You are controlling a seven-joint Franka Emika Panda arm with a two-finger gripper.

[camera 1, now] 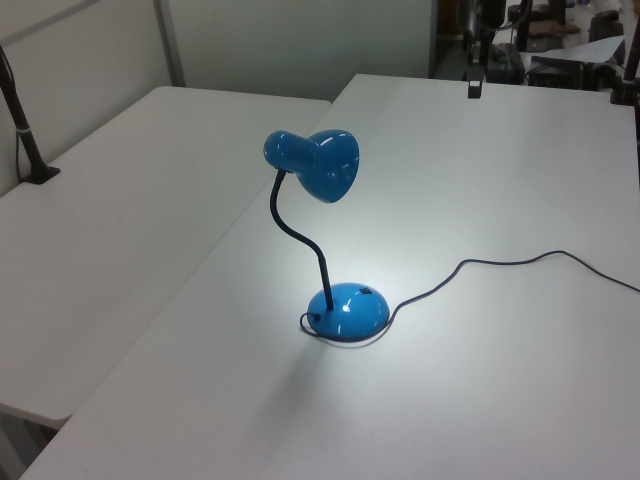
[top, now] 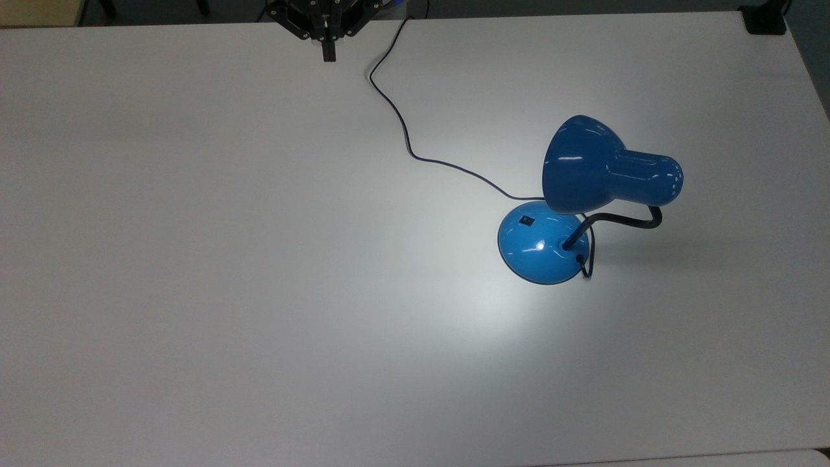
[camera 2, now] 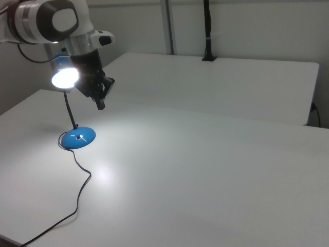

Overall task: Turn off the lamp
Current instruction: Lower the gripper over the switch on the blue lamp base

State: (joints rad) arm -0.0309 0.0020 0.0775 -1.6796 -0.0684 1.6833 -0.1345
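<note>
Blue and glossy, the lamp is standing on the white table, toward the top view's right and about midway between its near and far edges. Its bulb is glowing: a pale pool of light is lying on the table just beside the round base, and in the right view the shade's mouth is shining bright white. The shade is hanging over the base on a bent black neck. A small black switch is sitting on the base, on the side toward the top view's left. A dark cord is leaving the base and snaking across the table toward the far edge in the top view.

The tool is hovering at that far edge, toward the top view's left of the cord and well apart from the lamp. Its fingers are showing as a single dark tip in the top view, so they are probably pressed together with nothing between them. In the right view the tool is hanging from the white arm, above the table. A second white table is standing alongside, at the left view's left.
</note>
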